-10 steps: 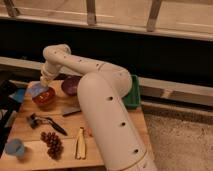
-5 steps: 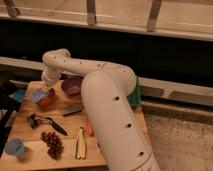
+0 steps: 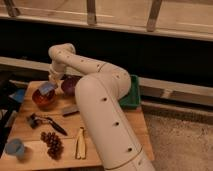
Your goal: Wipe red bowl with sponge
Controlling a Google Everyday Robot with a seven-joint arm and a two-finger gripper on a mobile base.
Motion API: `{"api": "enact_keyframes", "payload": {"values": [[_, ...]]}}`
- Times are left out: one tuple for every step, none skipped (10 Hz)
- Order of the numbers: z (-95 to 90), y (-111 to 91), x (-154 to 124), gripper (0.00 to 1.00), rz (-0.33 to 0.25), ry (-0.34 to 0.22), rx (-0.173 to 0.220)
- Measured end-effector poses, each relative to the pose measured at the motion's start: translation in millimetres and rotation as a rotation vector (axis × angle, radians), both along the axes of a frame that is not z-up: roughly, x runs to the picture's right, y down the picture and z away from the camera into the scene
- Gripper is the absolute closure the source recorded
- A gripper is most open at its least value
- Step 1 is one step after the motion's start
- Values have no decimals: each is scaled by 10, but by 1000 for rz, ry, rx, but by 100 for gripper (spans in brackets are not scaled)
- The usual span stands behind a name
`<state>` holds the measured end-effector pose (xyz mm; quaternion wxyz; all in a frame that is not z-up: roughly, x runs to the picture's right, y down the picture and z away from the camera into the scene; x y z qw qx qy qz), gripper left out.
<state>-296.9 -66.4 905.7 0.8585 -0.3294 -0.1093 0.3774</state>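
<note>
Over red bowl (image 3: 36,100), claw (image 3: 51,82) above sponge (image 3: 46,89)

arm: thick white jointed robot arm (image 3: 102,107) rises from lower right, reaching up and left | elbow: rounded white elbow joint (image 3: 61,51) bent at top, forearm dropping | pincer: pincer (image 3: 51,83) points down, low over far-left of wooden worktop (image 3: 37,135)

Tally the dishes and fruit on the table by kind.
Bowls: 2, red bowl and purple bowl
Cups: 1, blue cup
Fruit: 2, grapes and banana
Total: 5
The gripper is over the red bowl, at the sponge.
</note>
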Motion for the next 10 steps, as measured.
{"api": "enact_keyframes", "payload": {"values": [[23, -44, -4, 100, 5, -11, 4], [-4, -65, -44, 100, 6, -27, 9], [-105, -51, -140, 100, 8, -54, 15], [-201, -16, -198, 100, 9, -74, 19], [-318, 40, -242, 100, 12, -95, 19], [-455, 112, -260, 100, 6, -112, 15], [-535, 169, -270, 100, 1, -115, 8], [-563, 236, -280, 100, -4, -110, -2], [-541, 274, -252, 100, 1, -101, -13], [-534, 269, -231, 100, 4, -98, -13]]}}
